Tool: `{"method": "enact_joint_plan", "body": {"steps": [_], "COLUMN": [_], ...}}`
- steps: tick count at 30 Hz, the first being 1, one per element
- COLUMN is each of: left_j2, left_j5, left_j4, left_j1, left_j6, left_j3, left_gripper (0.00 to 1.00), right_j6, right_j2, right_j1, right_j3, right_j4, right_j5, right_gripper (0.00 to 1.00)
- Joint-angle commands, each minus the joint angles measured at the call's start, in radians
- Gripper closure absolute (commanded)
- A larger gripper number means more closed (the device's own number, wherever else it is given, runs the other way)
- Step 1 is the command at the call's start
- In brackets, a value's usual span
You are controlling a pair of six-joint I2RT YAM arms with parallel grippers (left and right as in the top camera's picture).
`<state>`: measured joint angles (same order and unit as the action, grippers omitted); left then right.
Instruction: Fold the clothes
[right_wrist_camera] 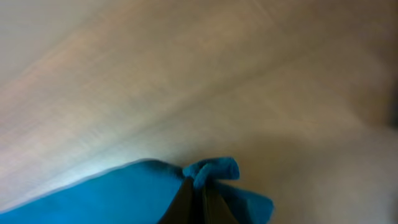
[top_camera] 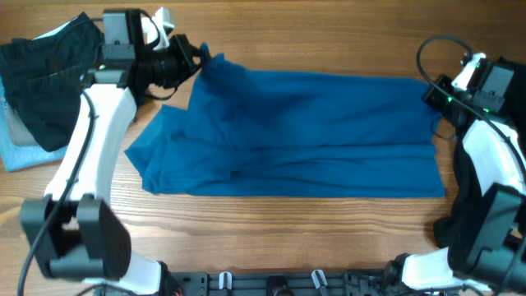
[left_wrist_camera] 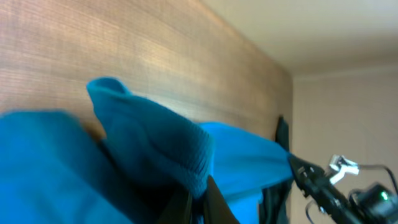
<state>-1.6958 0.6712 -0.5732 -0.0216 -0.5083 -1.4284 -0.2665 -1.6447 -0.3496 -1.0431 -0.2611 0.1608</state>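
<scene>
Blue cloth (top_camera: pixel 296 136) held at two far corners

From above, the blue cloth lay spread out across the middle of the wooden table (top_camera: pixel 271 238). The left gripper (top_camera: pixel 193 60) was at its far left corner, and the right gripper (top_camera: pixel 434 93) was at its far right corner. A pile of dark clothes (top_camera: pixel 45 78) sat near the left edge of the table, just beside the left arm. In the left wrist view, the left gripper (left_wrist_camera: pixel 198 194) was squeezed tight on a bunched fold of the blue cloth (left_wrist_camera: pixel 149 149). In the right wrist view, the right gripper (right_wrist_camera: pixel 199 190) pinched a small bunched corner of the blue cloth (right_wrist_camera: pixel 118 193).
</scene>
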Motion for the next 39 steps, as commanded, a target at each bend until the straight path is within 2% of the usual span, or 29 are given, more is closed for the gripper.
{"method": "enact_joint_plan", "body": {"steps": [1,3,6,15,18,24,28,31,33,34,36,39], "left_j2": [0.079,0.113,0.158,0.316,0.314,0.313,0.313,0.313,0.313,0.313,0.313,0.313], "left_j5": [0.012,-0.043,-0.124,-0.123,-0.132,-0.299,-0.299,-0.307,-0.311,-0.318,-0.325,-0.325], "left_j4": [-0.191,-0.332,-0.463,-0.567,-0.671,-0.877,-0.89,-0.894,-0.898,-0.899,-0.898,-0.898], "left_j1": [0.004,0.004,0.018,0.125,0.125,0.125,0.125,0.125,0.125,0.125,0.125,0.125], "left_j6": [0.133,0.169,0.197,0.209,0.21,0.21,0.21,0.21,0.21,0.21,0.21,0.21], "left_j3": [0.0,0.0,0.0,0.0,0.002,0.002,0.002,0.002,0.002,0.002,0.002,0.002], "left_gripper": [0.96,0.96,0.96,0.96,0.96,0.96,0.96,0.96,0.96,0.94,0.83,0.81], "right_j6": [0.002,0.005,0.003,0.001,0.001,-0.006,-0.005,0.002,0.003,0.003,0.003,0.005], "right_j2": [0.063,0.078,0.078,0.078,0.078,0.078,0.078,0.078,0.078,0.078,0.078,0.078], "right_j1": [-0.017,-0.024,-0.025,-0.025,-0.025,-0.025,-0.025,-0.025,-0.025,-0.025,-0.025,-0.025], "right_j3": [0.0,0.0,0.001,0.001,0.002,0.002,0.003,0.003,0.003,0.002,0.002,-0.001], "right_j4": [-0.151,-0.219,-0.295,-0.333,-0.362,-0.445,-0.517,-0.544,-0.56,-0.563,-0.562,-0.565], "right_j5": [-0.22,-0.248,-0.323,-0.359,-0.363,-0.417,-0.421,-0.421,-0.421,-0.421,-0.42,-0.42], "right_gripper": [0.96,0.96,0.95,0.91,0.91,0.91,0.89,0.71,0.69,0.69,0.66,0.65]}}
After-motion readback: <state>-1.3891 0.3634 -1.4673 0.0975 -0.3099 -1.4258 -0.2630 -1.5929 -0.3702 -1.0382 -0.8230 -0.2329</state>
